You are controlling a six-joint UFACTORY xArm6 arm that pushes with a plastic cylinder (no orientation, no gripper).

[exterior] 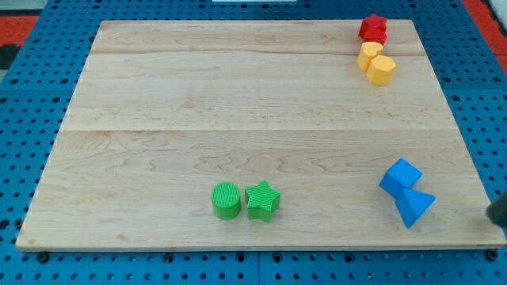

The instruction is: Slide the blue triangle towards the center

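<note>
- Camera view, general layout: a light wooden table [238,95] lay on a blue perforated base [32,79], with a red surface [32,14] showing at the view's upper corners.
- Camera view, task item: the blue triangle [414,207] sat near the table's lower right corner, close to the view's right edge and well apart from the table's centre.
- Camera view, adjacent item: a blue cube-like block [400,177] stood just above and slightly left of the blue triangle; the two appeared to touch.
- Camera view, lower centre: a green cylinder [226,199] and a green star [262,199] stood side by side near the table's bottom edge, the cylinder on the view's left, the two touching or very nearly so.
- Camera view, upper right: a red block [373,28], its shape unclear, sat near the table's top right corner.
- Camera view, upper right, continued: directly below the red block were two yellow blocks, an upper yellow block [369,54] and a lower yellow hexagonal block [382,70], pressed against each other.
- Camera view, right edge: a dark object [498,210] entered at the view's right edge, off the table and to the right of the blue triangle, apart from it. Whether this was my tip could not be told, as it was partly cut off by the frame.
- Camera view, jaws: the arm carried no jaws, so no jaw state was visible.
</note>
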